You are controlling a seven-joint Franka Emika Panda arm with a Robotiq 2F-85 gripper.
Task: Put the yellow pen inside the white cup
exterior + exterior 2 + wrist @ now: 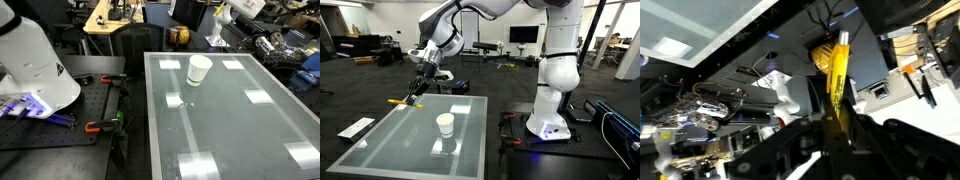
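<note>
Your gripper (414,97) is clamped on 1 thin, straight, mostly yellow pen (398,101), held in the air near a corner of the glass-topped table (400,150). In the wrist view the pen (841,85) runs lengthwise out from between the jaws. 1 small plain white paper cup (445,124) stands upright on the glass, well apart from the pen. It appears in both exterior views (199,69).
</note>
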